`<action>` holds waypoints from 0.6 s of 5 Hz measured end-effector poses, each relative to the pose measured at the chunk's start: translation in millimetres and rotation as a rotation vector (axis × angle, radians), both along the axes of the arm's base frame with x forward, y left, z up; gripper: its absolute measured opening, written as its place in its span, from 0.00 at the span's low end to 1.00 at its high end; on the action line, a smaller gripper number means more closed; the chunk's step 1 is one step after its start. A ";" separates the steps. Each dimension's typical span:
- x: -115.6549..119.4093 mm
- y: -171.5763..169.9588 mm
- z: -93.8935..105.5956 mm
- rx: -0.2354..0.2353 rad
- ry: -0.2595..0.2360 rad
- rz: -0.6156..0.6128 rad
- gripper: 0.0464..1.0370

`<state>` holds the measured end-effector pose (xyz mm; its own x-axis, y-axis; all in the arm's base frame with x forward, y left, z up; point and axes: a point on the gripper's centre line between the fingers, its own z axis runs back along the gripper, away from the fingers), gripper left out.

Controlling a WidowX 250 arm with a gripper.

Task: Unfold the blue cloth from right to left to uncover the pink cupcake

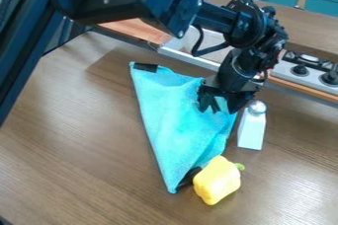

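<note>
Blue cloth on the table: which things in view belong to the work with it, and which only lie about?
Seemingly in the work:
blue cloth
pincer, at the cloth's upper right

Just lying about:
yellow pepper, by the cloth's lower end
white bottle, right of the cloth

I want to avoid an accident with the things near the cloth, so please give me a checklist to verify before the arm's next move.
1. Gripper at the cloth: ok, near its right side.
2. Cloth held firmly: cannot tell.
3. Cloth smooth: not ok, wrinkled near the gripper.
4. Wide space around the bottle: not ok, it is close beside the cloth.
5. Pepper away from the cloth: not ok, right by its lower corner.
</note>
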<state>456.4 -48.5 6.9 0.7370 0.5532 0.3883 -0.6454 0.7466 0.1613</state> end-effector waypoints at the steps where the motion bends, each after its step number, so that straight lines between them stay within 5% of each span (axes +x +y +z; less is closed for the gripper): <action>1: -0.7 0.7 -6.3 0.002 0.011 -0.003 0.93; 3: -0.2 4.6 -10.3 -0.007 0.001 0.001 0.32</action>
<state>456.2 -43.9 -3.4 0.7370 0.5566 0.3836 -0.6459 0.7471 0.1569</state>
